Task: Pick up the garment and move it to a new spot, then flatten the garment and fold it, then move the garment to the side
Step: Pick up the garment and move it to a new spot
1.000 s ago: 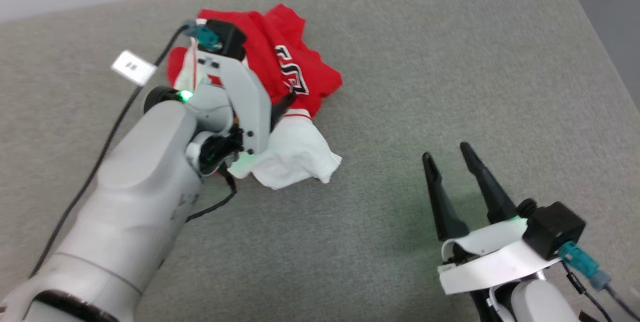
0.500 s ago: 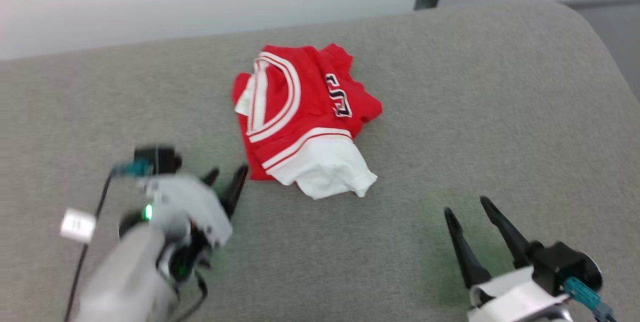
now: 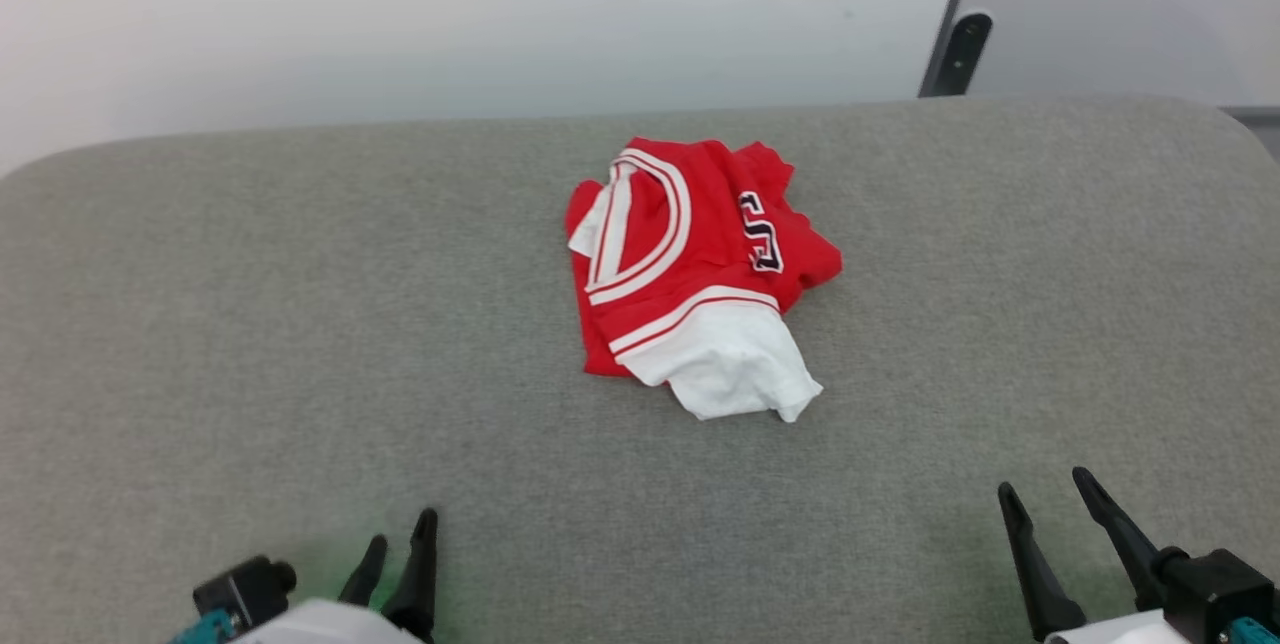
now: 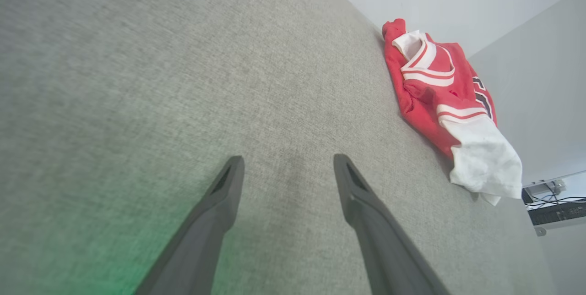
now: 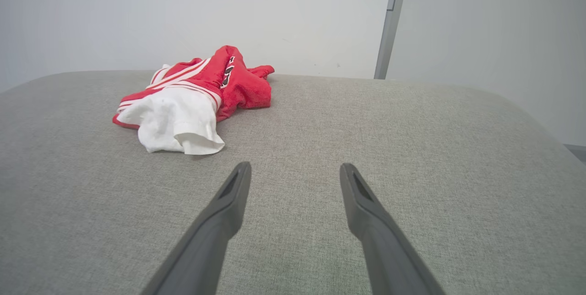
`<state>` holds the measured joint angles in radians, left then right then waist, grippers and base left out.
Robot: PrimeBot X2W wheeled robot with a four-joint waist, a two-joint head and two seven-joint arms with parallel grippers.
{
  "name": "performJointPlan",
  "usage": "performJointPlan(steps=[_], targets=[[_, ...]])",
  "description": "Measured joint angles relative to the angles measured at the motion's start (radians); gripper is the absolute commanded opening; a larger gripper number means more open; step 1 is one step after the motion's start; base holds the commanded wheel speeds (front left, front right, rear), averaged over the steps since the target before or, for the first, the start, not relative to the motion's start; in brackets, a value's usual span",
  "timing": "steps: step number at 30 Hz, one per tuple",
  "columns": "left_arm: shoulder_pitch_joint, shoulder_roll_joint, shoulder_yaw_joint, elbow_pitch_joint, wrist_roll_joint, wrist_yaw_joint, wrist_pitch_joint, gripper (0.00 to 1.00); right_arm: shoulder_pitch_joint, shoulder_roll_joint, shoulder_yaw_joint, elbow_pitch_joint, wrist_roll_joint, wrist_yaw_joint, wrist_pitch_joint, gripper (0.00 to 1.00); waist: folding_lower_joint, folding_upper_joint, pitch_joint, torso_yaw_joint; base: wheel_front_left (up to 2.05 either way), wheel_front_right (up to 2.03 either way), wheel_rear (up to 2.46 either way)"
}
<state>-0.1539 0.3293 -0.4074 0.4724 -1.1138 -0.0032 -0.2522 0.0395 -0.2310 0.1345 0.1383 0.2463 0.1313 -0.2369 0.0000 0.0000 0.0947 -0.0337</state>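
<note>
Now that your left gripper (image 3: 402,529) has backed off the crumpled garment (image 3: 690,254), it and your right gripper (image 3: 1042,482) stand wide, empty.

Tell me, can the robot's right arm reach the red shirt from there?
Probably yes: the right gripper is open, and just grey padded surface lies between it and the garment.

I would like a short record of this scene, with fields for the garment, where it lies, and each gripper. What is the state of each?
garment: red and white shirt, bunched in a loose heap, not flat
place: on the grey fabric surface, toward its far edge
near side of garment: a white sleeve points toward the robot
left gripper: jaws open, empty, apart from the garment
right gripper: jaws open, empty, apart from the garment
</note>
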Motion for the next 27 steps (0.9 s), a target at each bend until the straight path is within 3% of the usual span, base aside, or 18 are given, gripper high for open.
performJointPlan(steps=[4, 7, 11, 21, 27], targets=[[0.081, 0.016, 0.018, -0.1, 0.085, 0.048, -0.008, 1.0, 0.023, -0.006, -0.027, -0.017, 0.0, 0.0, 0.014, 1.0, 0.0, 0.0, -0.015, 0.024, 0.0, 0.0, 0.0], [0.122, 0.052, 0.04, -0.187, 0.245, 0.093, -0.01, 1.0, 0.035, -0.012, -0.041, -0.028, 0.0, 0.0, 0.021, 1.0, 0.0, 0.0, -0.025, 0.037, 0.0, 0.0, 0.0], [0.201, 0.042, 0.097, -0.282, 0.41, 0.117, -0.012, 1.0, 0.036, -0.015, -0.065, -0.039, 0.0, 0.0, 0.028, 1.0, 0.0, 0.0, -0.031, 0.043, 0.0, 0.0, 0.0], [0.296, -0.053, 0.286, -0.474, 0.769, 0.067, -0.012, 1.0, 0.032, 0.011, -0.103, -0.083, 0.056, 0.0, 0.041, 1.0, 0.0, 0.0001, -0.038, 0.041, 0.0, 0.0, 0.0], [0.331, -0.123, 0.362, -0.515, 0.874, 0.014, -0.012, 1.0, 0.033, 0.013, -0.1, -0.103, 0.07, 0.0, 0.06, 1.0, 0.0, 0.0, -0.038, 0.041, 0.0, 0.0, 0.0]])
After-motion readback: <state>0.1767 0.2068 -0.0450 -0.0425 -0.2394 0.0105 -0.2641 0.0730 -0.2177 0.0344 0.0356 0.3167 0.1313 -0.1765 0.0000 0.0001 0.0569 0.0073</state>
